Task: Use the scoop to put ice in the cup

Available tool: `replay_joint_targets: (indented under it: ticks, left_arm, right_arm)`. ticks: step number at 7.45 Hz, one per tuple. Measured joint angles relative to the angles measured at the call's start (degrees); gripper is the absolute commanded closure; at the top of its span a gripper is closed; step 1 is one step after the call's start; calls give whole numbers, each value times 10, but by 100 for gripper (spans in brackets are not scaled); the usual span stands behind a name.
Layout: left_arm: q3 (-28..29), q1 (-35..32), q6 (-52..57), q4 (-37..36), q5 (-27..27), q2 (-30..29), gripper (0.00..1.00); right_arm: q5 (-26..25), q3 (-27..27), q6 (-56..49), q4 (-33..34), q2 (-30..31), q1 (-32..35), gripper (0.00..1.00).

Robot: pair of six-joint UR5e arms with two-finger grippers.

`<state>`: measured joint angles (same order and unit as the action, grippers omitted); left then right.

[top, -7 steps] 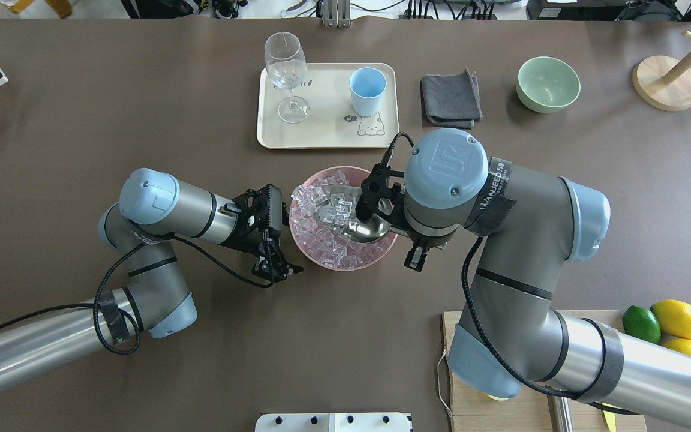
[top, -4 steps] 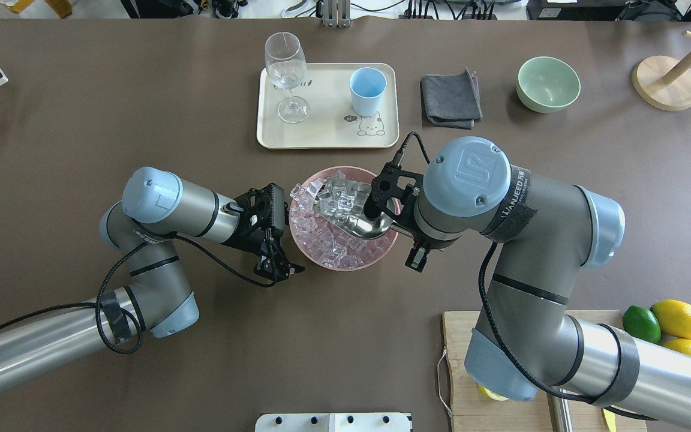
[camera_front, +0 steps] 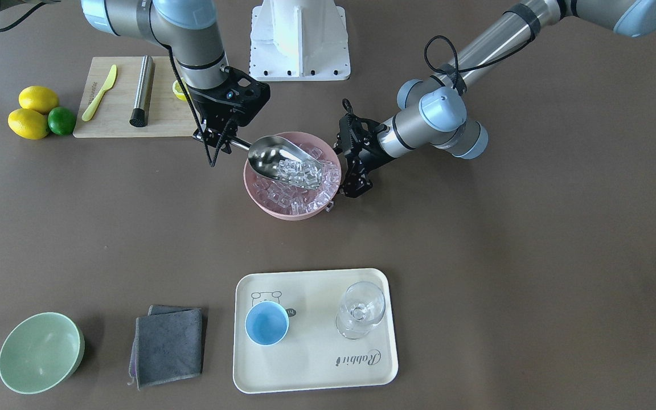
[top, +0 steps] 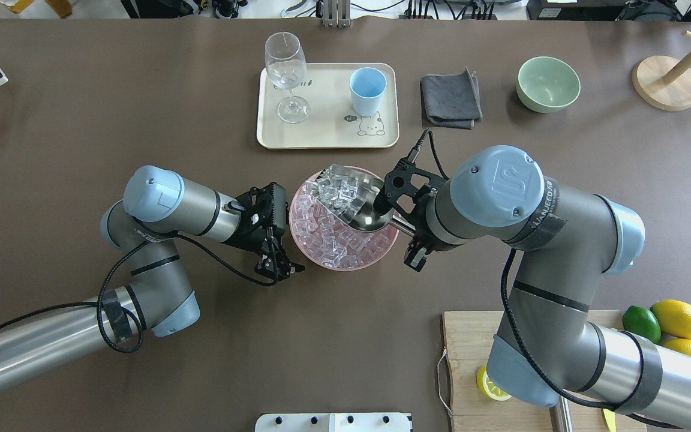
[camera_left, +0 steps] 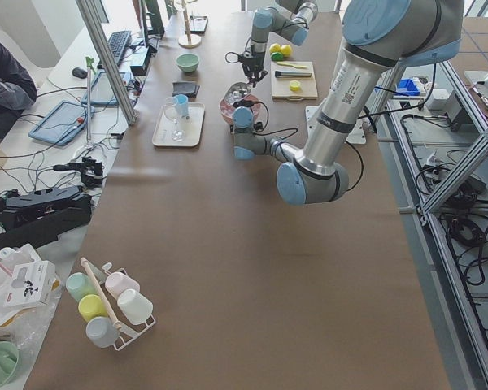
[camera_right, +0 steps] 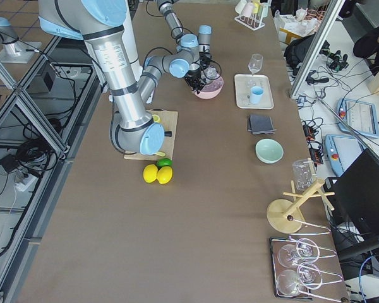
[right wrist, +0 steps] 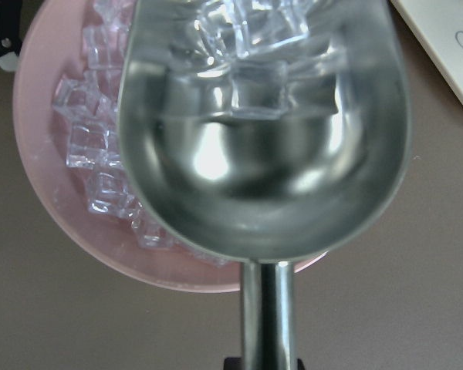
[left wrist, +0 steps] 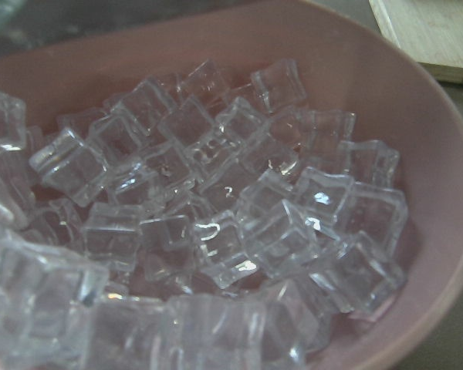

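My right gripper (top: 402,227) is shut on the handle of the steel scoop (top: 360,210). It holds the scoop over the far half of the pink bowl (top: 345,267). Several ice cubes (top: 339,189) lie in the scoop's front; the right wrist view shows the scoop (right wrist: 262,154) from behind. More ice (left wrist: 216,223) fills the bowl. My left gripper (top: 282,231) is at the bowl's left rim and is wide open, its fingers mostly hidden. The light-blue cup (top: 367,90) stands empty on the cream tray (top: 321,135) beyond the bowl.
A clear stemmed glass (top: 286,72) stands on the tray left of the cup. A grey cloth (top: 450,99) and a pale green bowl (top: 547,84) lie to the tray's right. A cutting board (top: 465,384), lemons and a lime (top: 641,324) are near right.
My right arm has turned the loaded scoop a little toward the bowl's far side. My left arm has barely moved.
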<state>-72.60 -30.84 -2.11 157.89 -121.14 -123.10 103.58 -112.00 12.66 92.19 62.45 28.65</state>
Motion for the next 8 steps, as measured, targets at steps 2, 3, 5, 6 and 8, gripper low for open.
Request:
replay_joint_targets:
  ticks: [2, 3, 5, 6, 8]
  left_arm:
    - [0, 0, 0, -1, 0, 0, 1]
    - [0, 0, 0, -2, 0, 0, 1]
    - [-1, 0, 0, -5, -2, 0, 1]
    - [-2, -1, 0, -8, -3, 1, 1]
    - [-14, -12, 0, -32, -25, 7, 1]
  right_arm:
    - [-1, -5, 52, -71, 17, 1, 100]
    - [-3, -5, 84, -97, 19, 5, 100]
    - [9, 1, 127, -128, 24, 36, 100]
    - [41, 16, 129, -123, 27, 66, 100]
    - [114, 45, 107, -57, 18, 130, 100]
